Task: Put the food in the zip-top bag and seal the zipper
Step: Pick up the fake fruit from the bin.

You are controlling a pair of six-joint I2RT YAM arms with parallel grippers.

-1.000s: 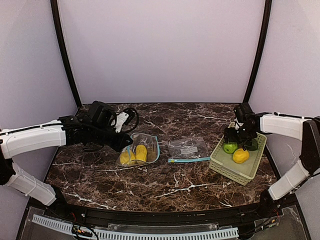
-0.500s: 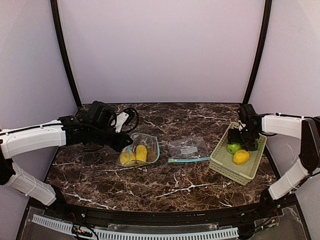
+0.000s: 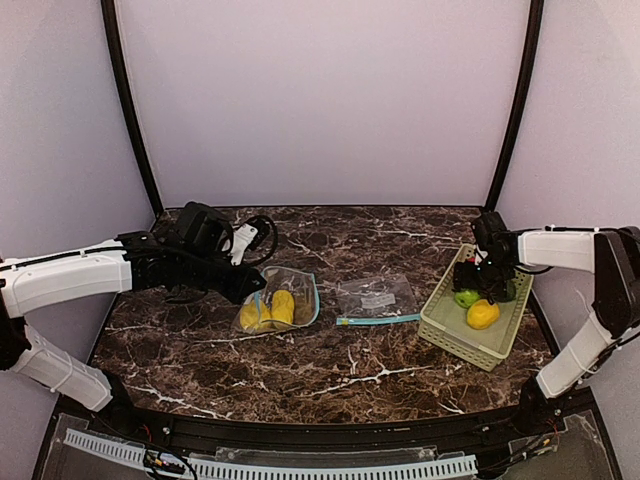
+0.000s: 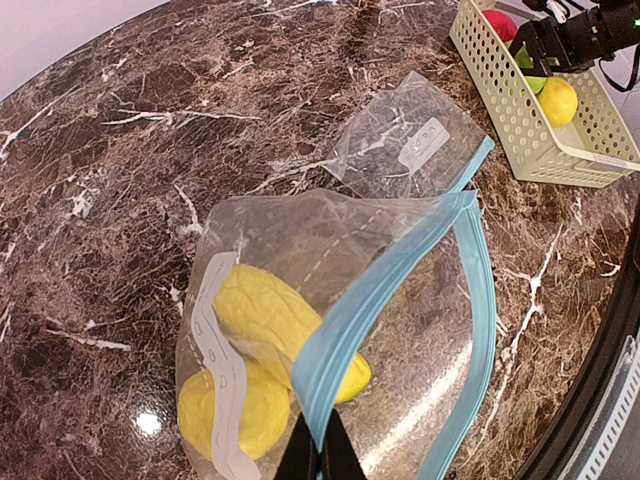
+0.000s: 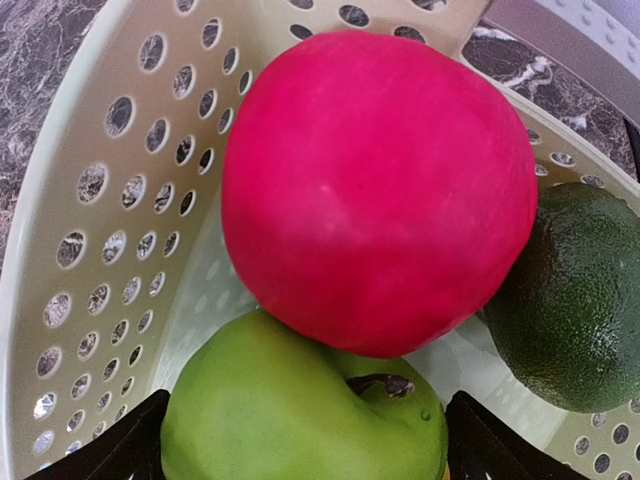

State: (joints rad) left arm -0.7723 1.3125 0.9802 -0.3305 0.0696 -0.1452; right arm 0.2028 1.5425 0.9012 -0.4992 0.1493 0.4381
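Since half a second ago the right fingers (image 5: 120, 450) have shifted slightly toward the near-left inside the basket (image 3: 450, 332), while the left arm and the bag it holds have not moved.

The right fingers are spread wide, one tip on either side of the light green ball (image 5: 290, 410), hanging over it; whether they touch it I cannot tell from the wrist view. The red ball (image 5: 375, 190) sits just behind the light green ball and rests against it. The dark green piece (image 5: 575, 300) lies beside the red ball, against the basket wall. One yellow piece (image 3: 482, 313) lies in the near part of the same basket, next to the light green ball.

The left fingers (image 4: 297, 462) are pinched together on the blue zipper strip of the zip-top bag (image 4: 330, 250), holding its mouth lifted and gaping toward the basket. Two yellow pieces (image 4: 262, 312) lie inside this bag, touching each other.

A second bag (image 3: 377, 298) lies flat on the marbled worktop (image 3: 330, 370) between the held bag and the basket, its blue zipper along the near edge. The basket stands at the worktop's right side, well apart from the held bag.
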